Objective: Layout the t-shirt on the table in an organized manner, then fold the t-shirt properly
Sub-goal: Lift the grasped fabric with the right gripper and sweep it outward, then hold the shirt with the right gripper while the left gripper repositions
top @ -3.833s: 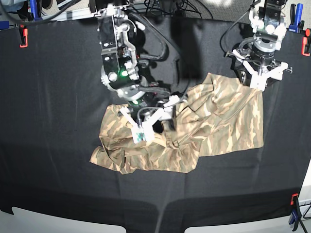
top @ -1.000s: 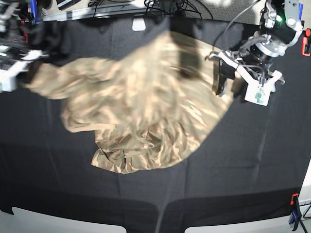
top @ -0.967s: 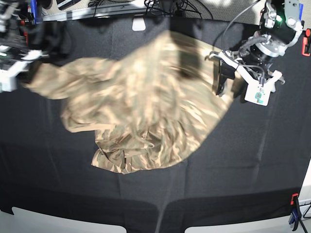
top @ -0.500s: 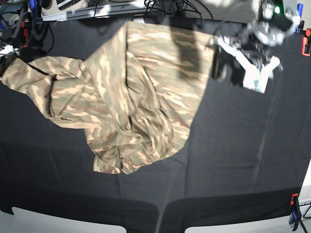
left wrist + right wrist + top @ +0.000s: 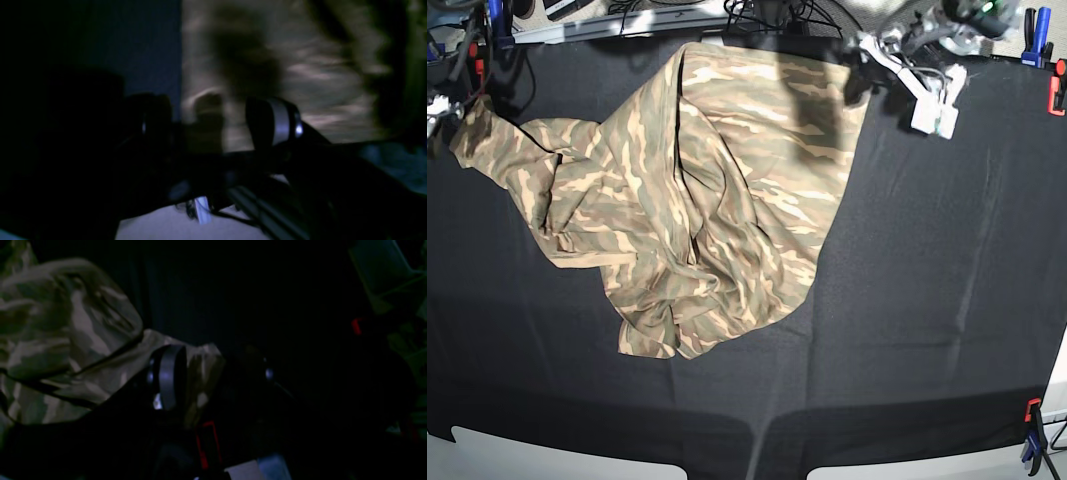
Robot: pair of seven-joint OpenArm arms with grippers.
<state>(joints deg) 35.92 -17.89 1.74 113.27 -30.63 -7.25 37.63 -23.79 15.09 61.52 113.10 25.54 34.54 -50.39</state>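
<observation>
Stretched wider now, t-shirt [image 5: 697, 190] reaches right pincer [image 5: 210, 373].

Your base view is evenly lit from above and sharp; the black cloth-draped worktop [image 5: 907, 300] shows faint creases, and a dark shadow falls on the upper right of the tan-and-olive camouflage cloth t-shirt [image 5: 697, 200]. You'll notice curved lines at the frame's edges. Both wrist views are very dim, bluish and grainy; the left one smears the shirt's pattern with motion blur.
</observation>
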